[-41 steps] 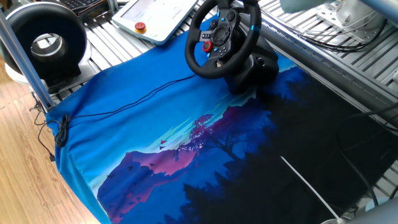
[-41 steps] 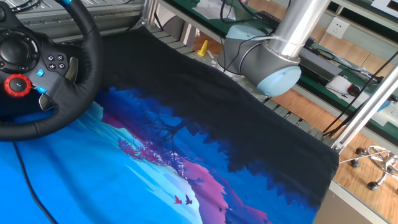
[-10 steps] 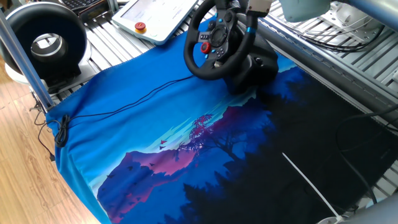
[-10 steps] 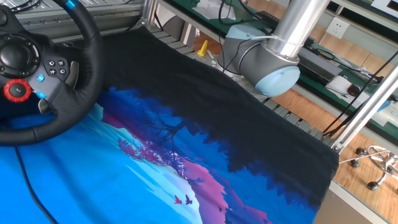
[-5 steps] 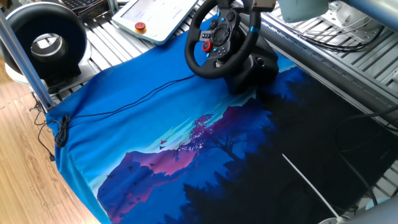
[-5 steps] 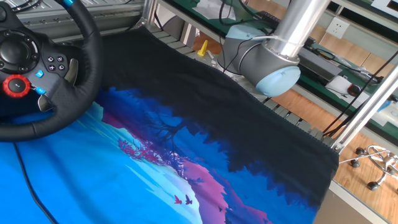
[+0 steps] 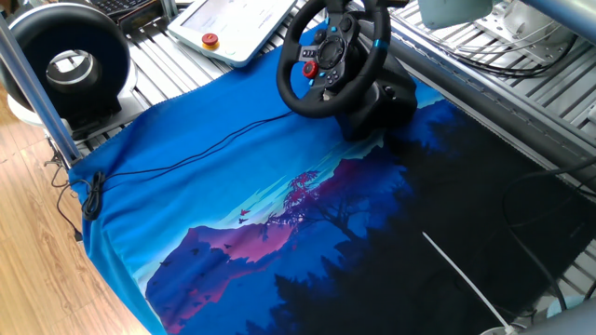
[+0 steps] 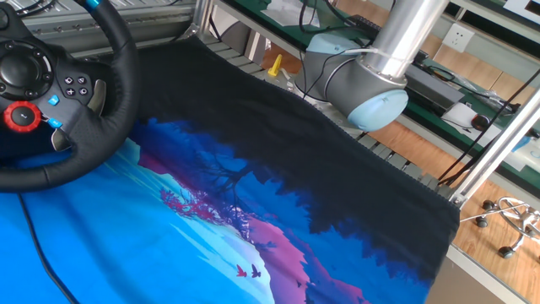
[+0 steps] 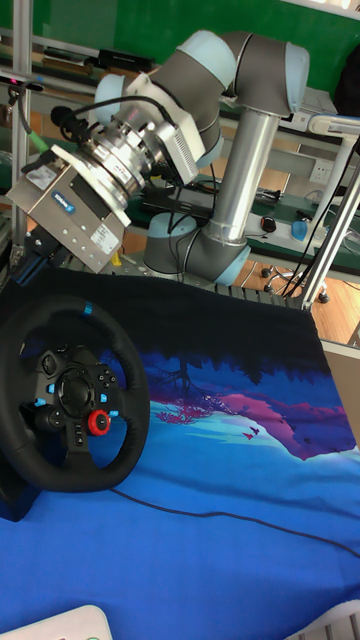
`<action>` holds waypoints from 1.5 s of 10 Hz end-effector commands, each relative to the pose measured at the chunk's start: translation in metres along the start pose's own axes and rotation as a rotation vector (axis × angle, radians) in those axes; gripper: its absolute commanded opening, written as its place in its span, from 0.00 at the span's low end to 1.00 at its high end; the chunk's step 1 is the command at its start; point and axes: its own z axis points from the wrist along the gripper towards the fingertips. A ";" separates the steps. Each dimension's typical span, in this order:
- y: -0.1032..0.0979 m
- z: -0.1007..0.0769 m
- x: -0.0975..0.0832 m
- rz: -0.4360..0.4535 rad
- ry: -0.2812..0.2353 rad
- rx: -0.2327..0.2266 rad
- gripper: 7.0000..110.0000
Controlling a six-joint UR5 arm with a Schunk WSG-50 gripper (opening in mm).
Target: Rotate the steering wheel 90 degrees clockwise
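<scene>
One fixed view: the steering wheel (image 7: 331, 58) stands at the far edge of the printed blue and black cloth (image 7: 279, 214), tilted on its bulky black base (image 7: 382, 104). The blue rim stripe (image 7: 380, 42) lies at the upper right of the rim. A thin black cable (image 7: 186, 154) runs across the cloth from the wheel toward the near left corner. A black ring-shaped device (image 7: 67, 65) and a white pendant with a red button (image 7: 228, 28) sit beyond the cloth. Only a pale arm segment shows at the top edge; the gripper itself is out of frame here.

The other fixed view: the wheel is cropped at the left edge, showing the red hub button (image 8: 18, 115) and the blue stripe at the rim top. The arm's grey column and blue-capped joint (image 8: 371, 105) stand behind the cloth. No gripper appears.

Tall fixed view: this alone shows the gripper (image 9: 32, 235). Its silver body (image 9: 75, 205) hangs above and just behind the upper left of the wheel rim. The fingers are dark against a dark background, probably near the rim; whether they are spread or closed cannot be determined.
</scene>
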 end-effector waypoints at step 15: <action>0.167 -0.088 -0.072 0.409 0.013 -0.476 0.00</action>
